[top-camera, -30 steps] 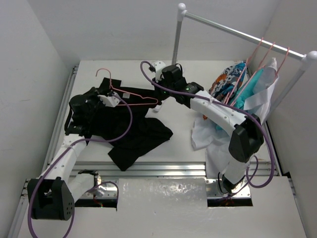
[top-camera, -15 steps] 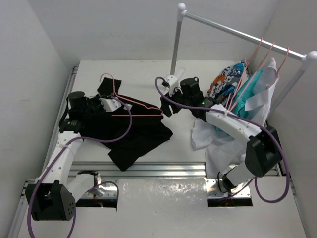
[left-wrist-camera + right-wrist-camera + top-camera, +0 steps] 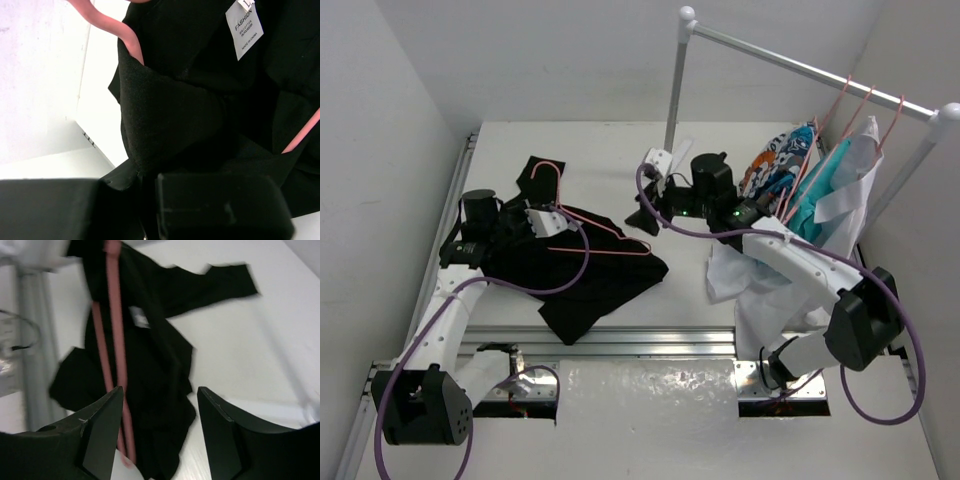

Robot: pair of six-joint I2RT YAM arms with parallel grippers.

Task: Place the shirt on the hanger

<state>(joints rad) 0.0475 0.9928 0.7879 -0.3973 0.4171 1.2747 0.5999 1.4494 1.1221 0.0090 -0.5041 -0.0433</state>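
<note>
The black shirt (image 3: 590,275) lies crumpled on the left of the table, and its white neck label (image 3: 245,25) shows in the left wrist view. The pink hanger (image 3: 548,166) rests across the shirt, hook toward the back, one arm tucked under the collar (image 3: 129,42). My left gripper (image 3: 520,222) is shut on a fold of the shirt beside the collar (image 3: 147,200). My right gripper (image 3: 642,216) hovers just behind the hanger's right end. It is open with nothing between its fingers (image 3: 160,405), and shirt (image 3: 160,365) and hanger (image 3: 114,340) lie below it.
A clothes rail (image 3: 800,62) on a white pole (image 3: 675,90) stands at the back right. It carries a patterned (image 3: 782,160), a teal (image 3: 820,190) and a white garment (image 3: 760,290) on pink hangers. A metal rail (image 3: 620,340) runs along the near edge, with a wall close on the left.
My right gripper has opened, let go of the hanger's right end and risen a little. The hanger has dropped onto the shirt. The left gripper stays shut on the cloth.
</note>
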